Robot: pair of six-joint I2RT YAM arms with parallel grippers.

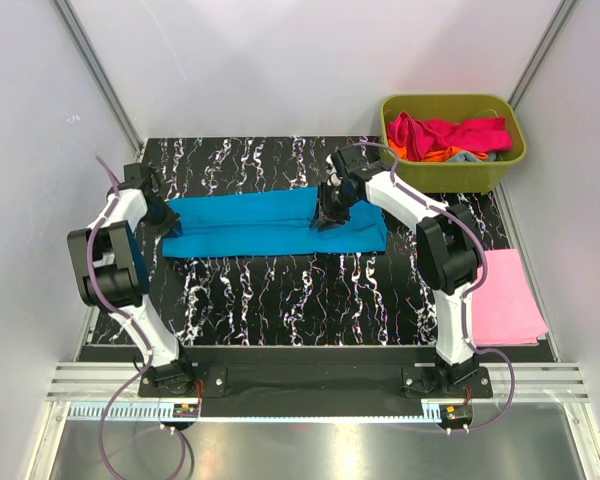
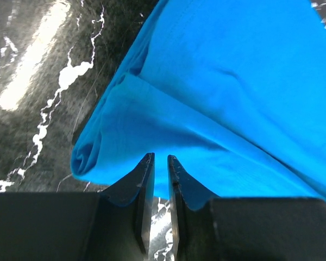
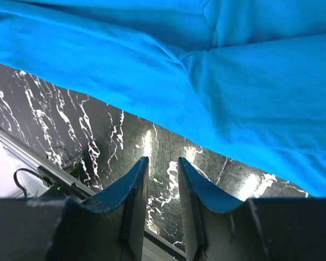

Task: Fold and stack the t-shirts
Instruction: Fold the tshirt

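A bright cyan-blue t-shirt (image 1: 250, 225) lies folded into a long strip across the middle of the black marbled table. My left gripper (image 1: 165, 218) is at the strip's left end. In the left wrist view its jaws (image 2: 160, 157) are almost together, and the shirt lies beneath the tips. My right gripper (image 1: 330, 215) hangs over the strip's right part. In the right wrist view it (image 3: 163, 159) is open and empty, with bare table under the tips and the shirt (image 3: 206, 54) just beyond them. A folded light pink t-shirt (image 1: 507, 295) lies at the table's right edge.
An olive-green tub (image 1: 450, 178) stands at the back right. It holds a heap of magenta, orange and grey-blue shirts (image 1: 445, 135). Grey walls close in the table on the left, back and right. The arm bases and a metal rail run along the near edge.
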